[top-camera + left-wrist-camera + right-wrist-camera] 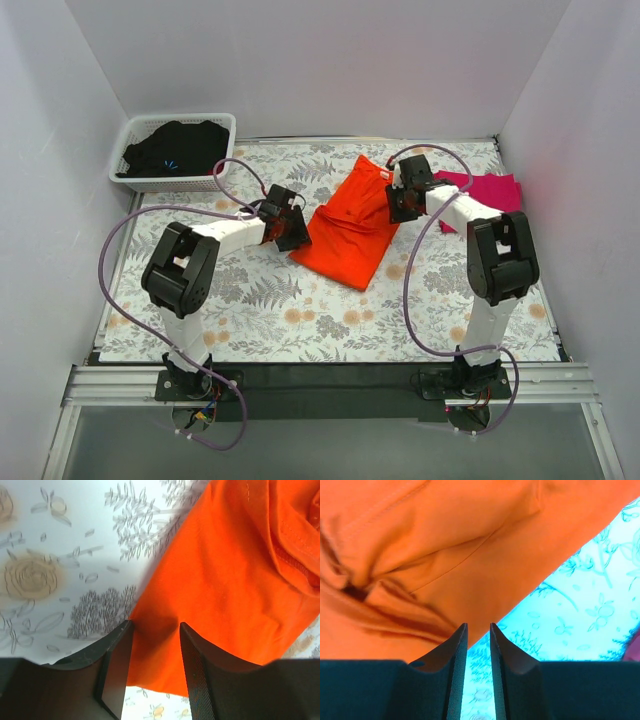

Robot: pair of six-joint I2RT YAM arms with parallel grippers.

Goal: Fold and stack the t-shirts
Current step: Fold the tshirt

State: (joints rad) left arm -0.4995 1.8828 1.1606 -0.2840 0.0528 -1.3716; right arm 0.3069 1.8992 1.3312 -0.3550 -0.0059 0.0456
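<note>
A white-walled booth encloses a table [300, 320] covered in pale cloth printed with ferns and flowers. The arms' bases sit at the bottom of the overhead view.

Just above centre lies the bright orange cotton t-shirt [350, 225], a long, rumpled strip slanting from upper right to lower left. It looks partly folded, not yet squared.

The left gripper [290, 225] is at the shirt's left edge. In the wrist view its jaws stand partly apart with orange cloth between them; whether they already pinch, I cannot tell.

The right gripper [400, 205] is at the shirt's right edge, near the collar end. Its jaws are nearly together at the edge, but a grip cannot be confirmed.

To do this step well:
- Both pinches should take every layer at the edge, with none of the table cover.
- The two ends should lift together and evenly so the strip doesn't twist.
- The bunched collar area wants smoothing before the next crease.

Further back, at right, the folded magenta-pink t-shirt [495, 190] waits as the likely base of the stack. At upper left, a white slatted plastic basket [135, 122] holds dark fabric [175, 145].
</note>
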